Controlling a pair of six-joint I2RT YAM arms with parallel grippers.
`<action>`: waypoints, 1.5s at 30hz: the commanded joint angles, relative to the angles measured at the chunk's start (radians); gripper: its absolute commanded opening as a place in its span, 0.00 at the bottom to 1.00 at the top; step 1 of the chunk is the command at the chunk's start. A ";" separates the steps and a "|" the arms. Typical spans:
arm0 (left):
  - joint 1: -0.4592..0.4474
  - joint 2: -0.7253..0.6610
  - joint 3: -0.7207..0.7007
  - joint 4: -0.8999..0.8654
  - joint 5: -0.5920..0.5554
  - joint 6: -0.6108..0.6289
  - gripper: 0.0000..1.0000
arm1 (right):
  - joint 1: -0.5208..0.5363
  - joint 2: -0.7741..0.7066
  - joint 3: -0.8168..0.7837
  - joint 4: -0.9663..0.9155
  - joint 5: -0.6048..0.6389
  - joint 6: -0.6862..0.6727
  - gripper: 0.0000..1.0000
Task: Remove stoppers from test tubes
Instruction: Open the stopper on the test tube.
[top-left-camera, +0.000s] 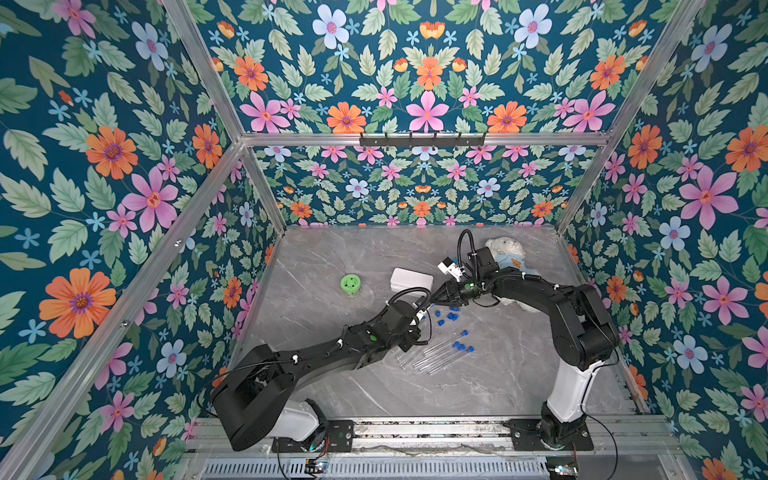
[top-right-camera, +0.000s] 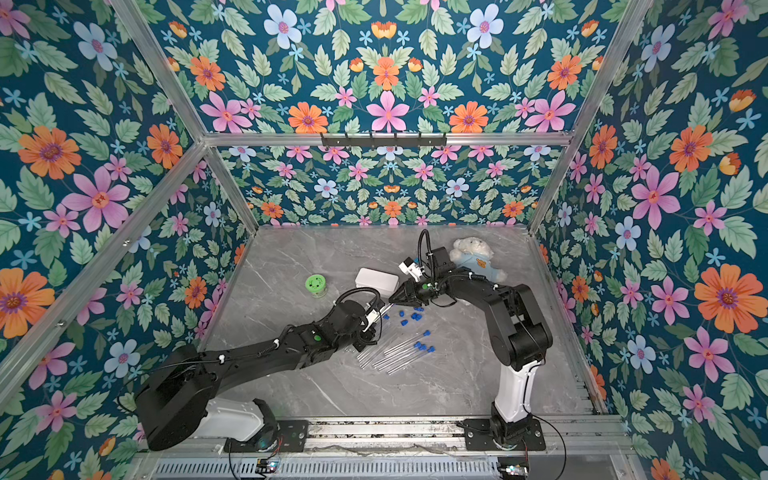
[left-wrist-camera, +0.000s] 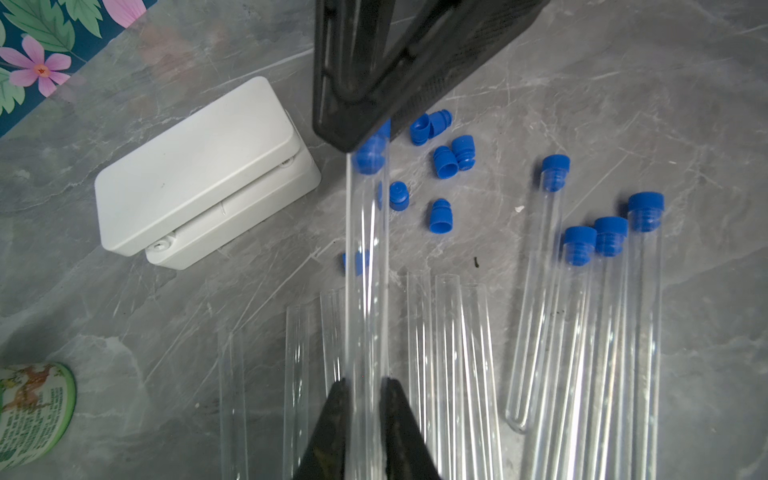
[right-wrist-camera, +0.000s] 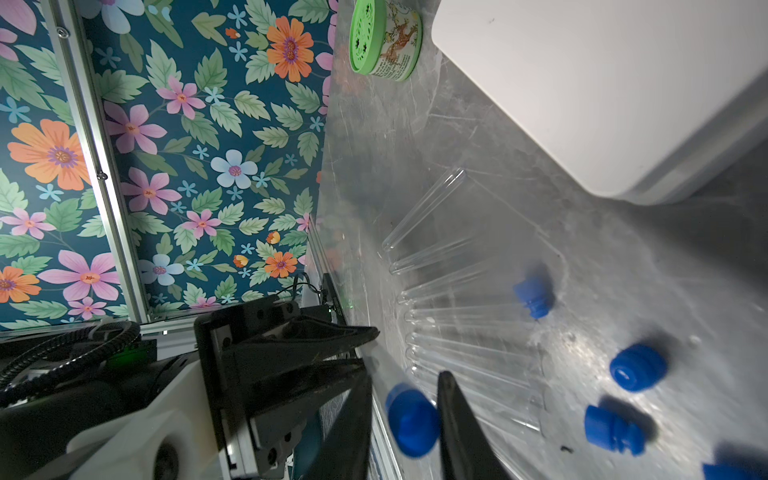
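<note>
Slim clear tube (left-wrist-camera: 368, 270), round-ended, with a thimble-shaped blue stopper (left-wrist-camera: 368, 160) plugged in its far end, held above the veined grey table (left-wrist-camera: 124, 311). The left gripper (left-wrist-camera: 365, 386) is clamped on the tube's body. The right gripper (right-wrist-camera: 406, 376) straddles the stopper, one finger (right-wrist-camera: 457, 415) touching it and a gap on the other side, so it is not clamped. The left arm (top-left-camera: 332, 353) and right arm (top-left-camera: 540, 295) stretch low, their tips meeting beside the smooth white box (top-left-camera: 411, 279).

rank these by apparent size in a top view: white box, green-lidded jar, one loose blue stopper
1. white rectangular plastic box
2. round green-lidded jar
3. loose blue plastic stopper
The differences are clear, with no ties.
</note>
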 joint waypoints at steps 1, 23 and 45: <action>-0.002 -0.001 0.001 0.016 0.004 0.001 0.02 | 0.002 0.003 0.000 0.021 -0.022 -0.001 0.27; -0.001 -0.002 -0.001 0.011 0.001 -0.001 0.02 | 0.002 -0.001 -0.004 0.029 -0.020 0.006 0.13; -0.002 -0.021 -0.012 -0.005 -0.023 0.001 0.00 | -0.046 -0.024 -0.061 0.153 -0.059 0.093 0.08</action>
